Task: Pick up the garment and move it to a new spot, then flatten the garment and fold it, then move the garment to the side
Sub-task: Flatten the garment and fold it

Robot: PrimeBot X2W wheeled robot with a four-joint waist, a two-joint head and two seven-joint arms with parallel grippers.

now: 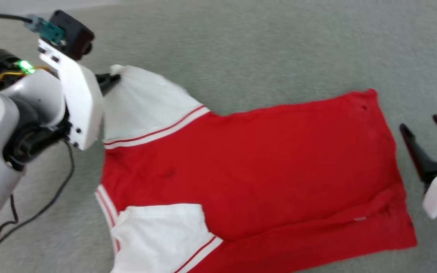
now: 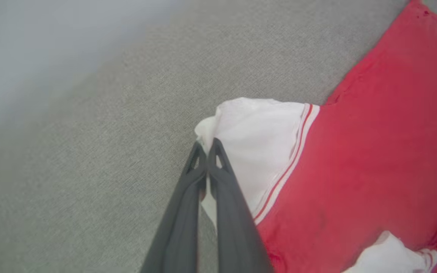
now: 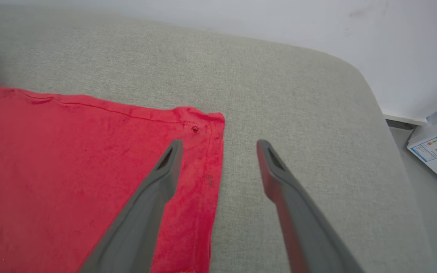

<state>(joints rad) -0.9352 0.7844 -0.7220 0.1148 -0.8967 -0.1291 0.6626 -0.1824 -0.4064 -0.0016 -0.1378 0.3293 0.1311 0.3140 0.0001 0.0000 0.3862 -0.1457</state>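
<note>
The left gripper (image 2: pixel 206 146) pinches a sleeve tip (image 2: pixel 208 128) of the garment (image 1: pixel 260 163).
The right gripper (image 3: pixel 219 143), spread wide, seemingly hovers over the opposite hem corner (image 3: pixel 208 120).

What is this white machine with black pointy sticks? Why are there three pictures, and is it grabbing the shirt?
It is a robot with two arms; the black sticks are its fingers. One picture looks down from its head, the other two from cameras on its left and right wrists. A red shirt with white sleeves lies spread on a grey fabric surface. The left gripper is pinched shut on the edge of one white sleeve. The right gripper is open, holding nothing, by a hem corner.
</note>
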